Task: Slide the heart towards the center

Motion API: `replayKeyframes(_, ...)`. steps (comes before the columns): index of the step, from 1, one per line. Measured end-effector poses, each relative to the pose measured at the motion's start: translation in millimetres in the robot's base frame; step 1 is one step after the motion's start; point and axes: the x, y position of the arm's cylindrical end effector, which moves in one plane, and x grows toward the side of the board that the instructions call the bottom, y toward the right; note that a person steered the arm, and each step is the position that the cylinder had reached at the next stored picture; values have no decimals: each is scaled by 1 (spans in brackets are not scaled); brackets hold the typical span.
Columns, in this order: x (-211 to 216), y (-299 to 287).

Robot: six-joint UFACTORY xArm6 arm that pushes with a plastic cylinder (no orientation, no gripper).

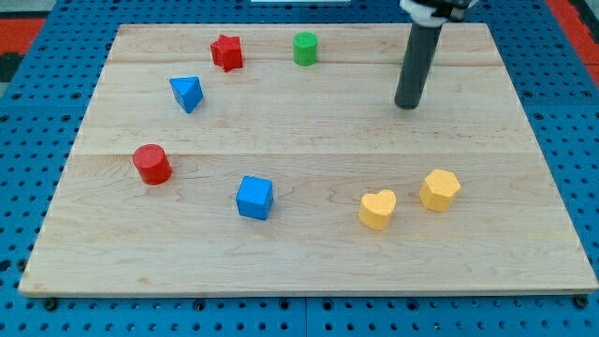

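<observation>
Pale wooden board (309, 271) on blue pegboard bench (28, 112), seen from slightly above.

Nearest the view's bottom: yellow heart (377, 210), right of centre, lying flat on board, well below and slightly left of my tip. Just beside it to the view's right, not touching: yellow hexagonal block (439, 190). Left of heart, with a clear gap: blue cube (255, 197), roughly under board's middle.

Further up, on the view's left: red cylinder (152, 164), upright, alone. Above that, blue triangular block (187, 94), near left edge.

Toward the view's top: red star-shaped block (226, 52) and green cylinder (305, 48), near each other, apart, both close to far edge.

Right of green cylinder: dark rod (417, 61) dropped from the view's top, my tip (407, 106) down at board surface in upper right area. Sliver of something green visible behind rod, shape not readable. Tip touched no block; nearest was that hidden green piece, green cylinder well off to the view's left. Heart and hexagonal block well apart from tip, toward the view's bottom.

No jaws on this rig, only plain rod end; nothing held, nothing gripped, nothing in contact with tip except possibly board.
</observation>
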Motion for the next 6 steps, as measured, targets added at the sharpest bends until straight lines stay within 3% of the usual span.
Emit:
replayKeyframes(1,75,-5)
replayKeyframes(3,143,17)
replayKeyframes(4,140,12)
replayKeyframes(5,180,3)
replayKeyframes(6,152,-47)
